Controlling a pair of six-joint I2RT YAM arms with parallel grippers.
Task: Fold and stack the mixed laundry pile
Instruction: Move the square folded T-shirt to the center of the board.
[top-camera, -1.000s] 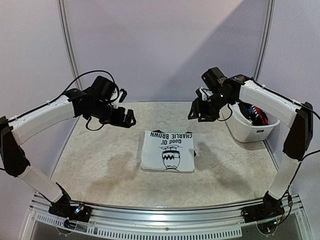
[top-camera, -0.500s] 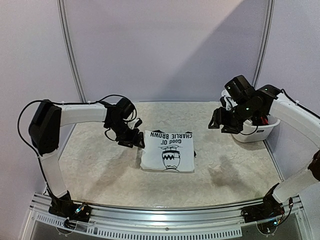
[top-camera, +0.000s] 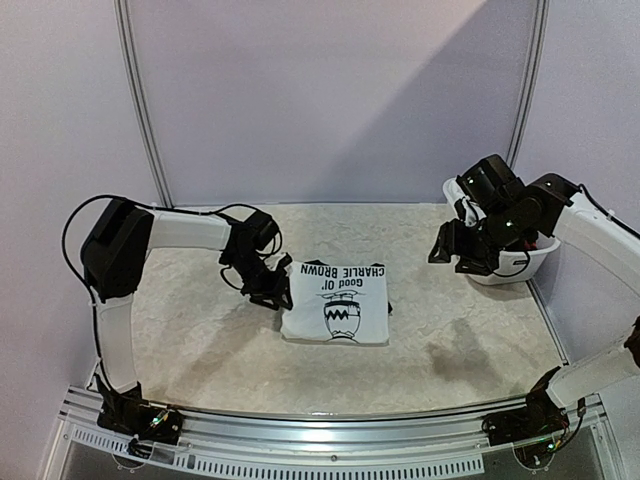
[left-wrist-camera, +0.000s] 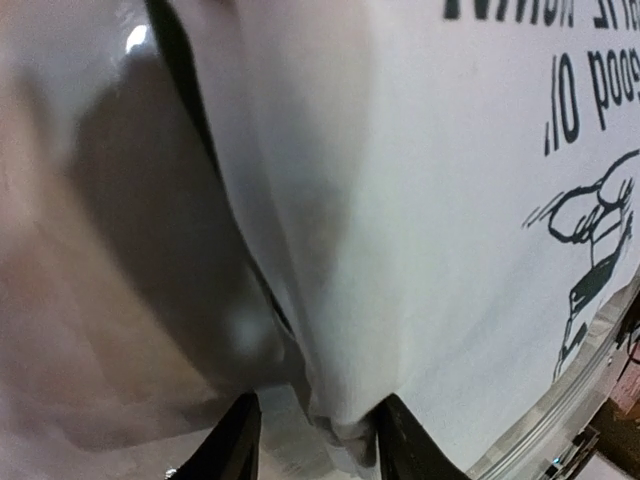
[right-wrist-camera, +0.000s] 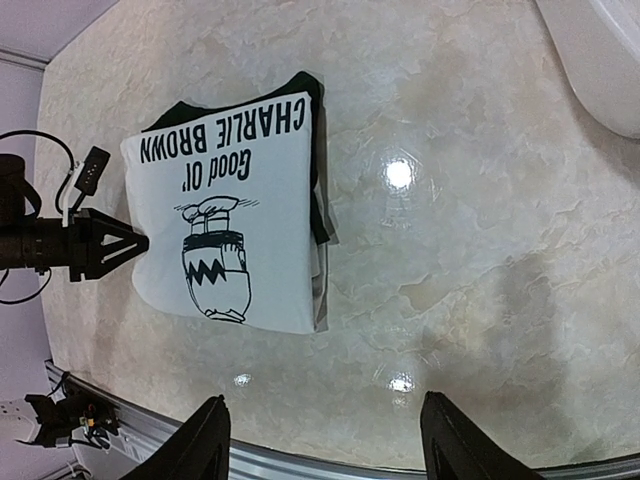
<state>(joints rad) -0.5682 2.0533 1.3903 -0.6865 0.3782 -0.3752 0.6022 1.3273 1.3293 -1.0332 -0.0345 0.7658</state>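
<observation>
Bare tabletop (top-camera: 200, 340) lies open across the lower left, lower middle and lower right of the top view, and in a strip above the folded white T-shirt (top-camera: 335, 305) at mid-frame. The left fingers (top-camera: 276, 294) and their arm (top-camera: 190, 228) bar the shirt's left edge. The white tub (top-camera: 515, 270) and the right fingers (top-camera: 442, 248) in front of it crowd the right side.

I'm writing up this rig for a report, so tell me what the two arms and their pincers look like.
The left arm and right arm share one build: white tubular links joined by bulky black joint housings. Thin black cables loop loosely outside them. The left pincer and right pincer are black, each with two tapered, pointed fingers.
</observation>
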